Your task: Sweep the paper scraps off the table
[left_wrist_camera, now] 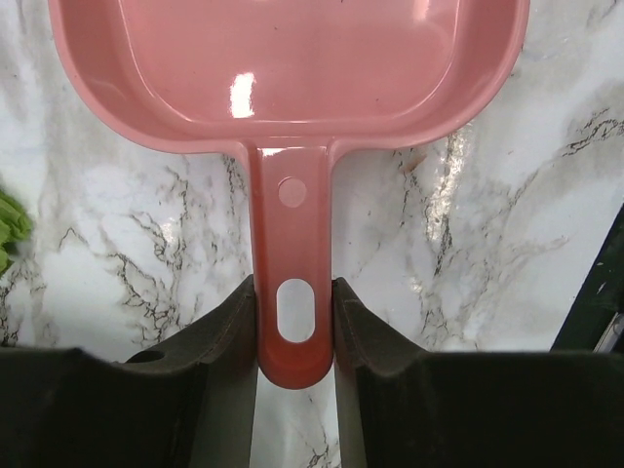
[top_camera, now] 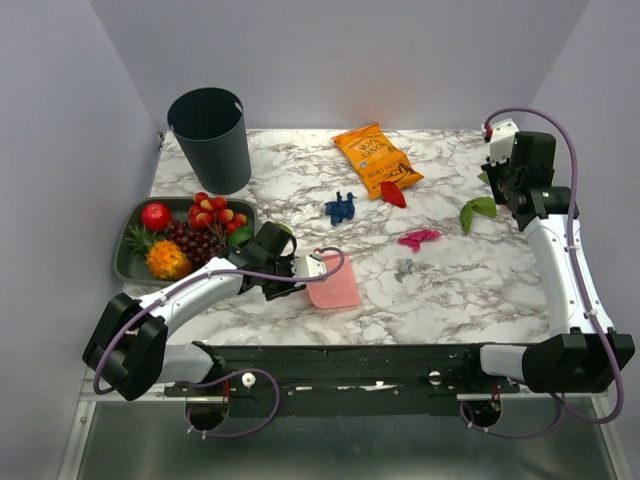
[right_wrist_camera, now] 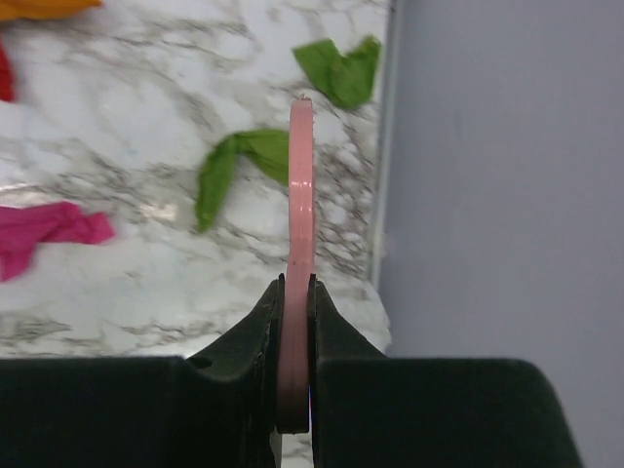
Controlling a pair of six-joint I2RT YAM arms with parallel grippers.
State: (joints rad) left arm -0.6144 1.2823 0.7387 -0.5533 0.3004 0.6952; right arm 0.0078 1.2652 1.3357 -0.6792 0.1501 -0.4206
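Paper scraps lie on the marble table (top_camera: 470,290): blue (top_camera: 340,208), red (top_camera: 393,194), magenta (top_camera: 418,238), green (top_camera: 477,210) and grey (top_camera: 404,268). My left gripper (top_camera: 298,272) is shut on the handle (left_wrist_camera: 292,234) of the pink dustpan (top_camera: 333,283), which lies flat on the table at front centre. My right gripper (top_camera: 500,160) is at the far right edge, shut on a thin pink handle (right_wrist_camera: 300,214) seen edge-on. Two green scraps (right_wrist_camera: 234,166) (right_wrist_camera: 339,70) and the magenta one (right_wrist_camera: 49,234) lie just beyond it.
A dark bin (top_camera: 212,140) stands at the back left. A grey tray (top_camera: 135,250) of toy fruit sits at the left, close behind my left arm. An orange snack bag (top_camera: 375,160) lies at back centre beside the red scrap. Grey walls close in at the back, left and right.
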